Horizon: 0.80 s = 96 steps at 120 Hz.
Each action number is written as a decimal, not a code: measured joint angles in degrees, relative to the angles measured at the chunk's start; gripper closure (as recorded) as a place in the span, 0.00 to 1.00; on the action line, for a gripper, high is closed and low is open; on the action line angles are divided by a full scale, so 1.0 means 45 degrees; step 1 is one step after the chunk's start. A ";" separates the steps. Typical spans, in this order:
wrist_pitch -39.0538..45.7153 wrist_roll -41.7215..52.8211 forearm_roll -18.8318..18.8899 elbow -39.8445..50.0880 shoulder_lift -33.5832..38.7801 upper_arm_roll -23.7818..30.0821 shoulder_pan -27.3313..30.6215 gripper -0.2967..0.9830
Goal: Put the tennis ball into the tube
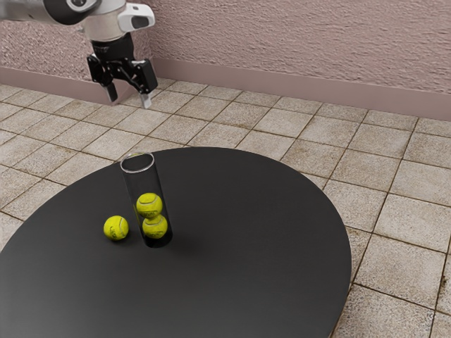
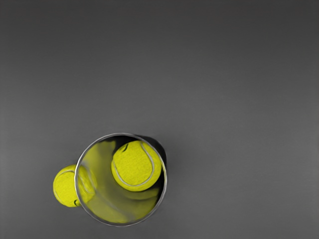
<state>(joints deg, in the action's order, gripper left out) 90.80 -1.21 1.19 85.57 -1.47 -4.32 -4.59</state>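
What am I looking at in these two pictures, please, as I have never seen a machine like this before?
The machine is a simulated robot arm ending in a black two-finger gripper. The exterior view comes from a camera at the arm's side; the arm enters at its upper left. The wrist view comes from a camera on the arm's hand, looking down into the open top of a clear tube.

That tube stands upright on a round black table. Inside are two tennis balls, an upper one resting on a lower one. A third ball lies beside the tube. Nothing is held: the fingers are apart and empty.
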 joint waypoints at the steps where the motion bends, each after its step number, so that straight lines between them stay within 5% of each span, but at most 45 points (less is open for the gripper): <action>1: 0.0001 -0.0002 -0.0001 -0.0001 -0.0002 0.0000 -0.0002 0.23; 24: -0.0146 -0.0024 0.0016 0.0146 0.0202 0.0036 -0.0001 0.23; 74: 0.0272 -0.0177 0.0154 0.5365 0.5011 0.0164 0.0919 0.23; 96: 0.1311 -0.4042 0.0204 0.6311 0.5326 0.0105 0.1085 0.23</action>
<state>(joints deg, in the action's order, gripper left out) 96.70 -19.40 2.11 113.97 22.50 -3.85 0.29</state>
